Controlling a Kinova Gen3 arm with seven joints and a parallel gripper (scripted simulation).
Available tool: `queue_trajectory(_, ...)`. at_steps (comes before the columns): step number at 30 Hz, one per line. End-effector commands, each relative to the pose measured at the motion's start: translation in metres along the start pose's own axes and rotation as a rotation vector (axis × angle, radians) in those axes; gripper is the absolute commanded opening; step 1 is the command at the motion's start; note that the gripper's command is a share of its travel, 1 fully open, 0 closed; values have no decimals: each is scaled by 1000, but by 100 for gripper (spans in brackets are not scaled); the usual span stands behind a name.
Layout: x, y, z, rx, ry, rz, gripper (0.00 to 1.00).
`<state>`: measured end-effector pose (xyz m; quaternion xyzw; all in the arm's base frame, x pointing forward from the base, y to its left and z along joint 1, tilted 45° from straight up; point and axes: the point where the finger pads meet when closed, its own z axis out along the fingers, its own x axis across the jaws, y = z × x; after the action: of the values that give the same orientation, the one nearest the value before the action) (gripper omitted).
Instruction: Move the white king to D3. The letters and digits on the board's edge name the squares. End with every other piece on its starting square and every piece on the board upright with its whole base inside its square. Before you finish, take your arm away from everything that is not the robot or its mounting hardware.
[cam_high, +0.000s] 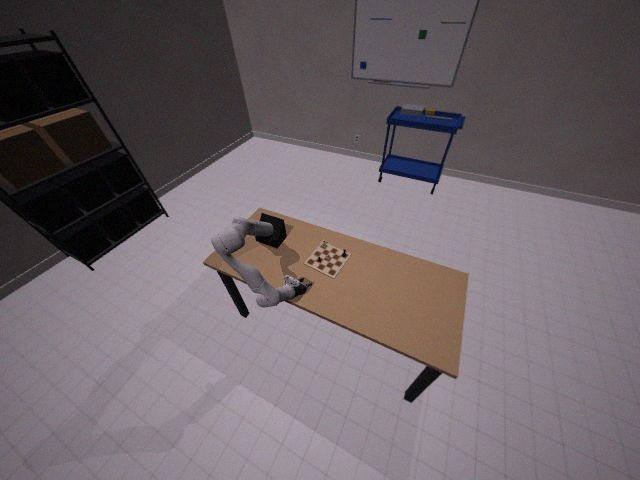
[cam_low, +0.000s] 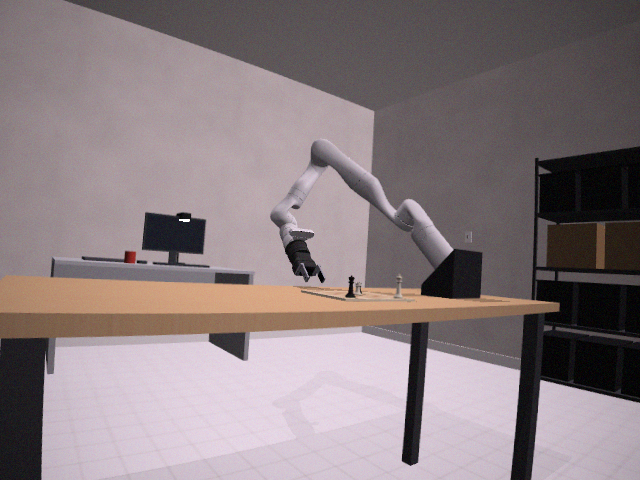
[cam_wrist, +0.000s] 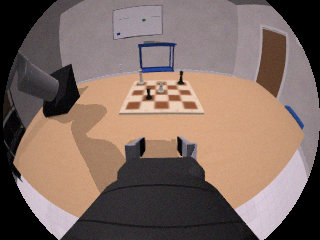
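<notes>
gripper spread, empty | hovering near table edge, short of chessboard | lining up for white king

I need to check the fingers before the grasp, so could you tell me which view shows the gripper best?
The exterior view: the gripper hangs open and empty above the table, short of the chessboard. The wrist view shows its fingers and part of its body; the top view shows it tiny.

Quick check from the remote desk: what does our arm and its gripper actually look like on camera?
The arm is glossy white, built of rounded tubular links, rising from a black block base. The gripper is black with two short grey fingers. No cables or markings show.
</notes>
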<state>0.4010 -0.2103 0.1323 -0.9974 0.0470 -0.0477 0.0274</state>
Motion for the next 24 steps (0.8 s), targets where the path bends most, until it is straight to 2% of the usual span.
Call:
queue_trajectory(1,4,1,0,-3,8,-3,100)
queue_trajectory(9,2,-8,-7,-1,5,-2,100)
queue_trajectory(20,4,-58,-52,-1,7,-2,100)
queue_trajectory(24,5,-63,-57,-2,9,-3,100)
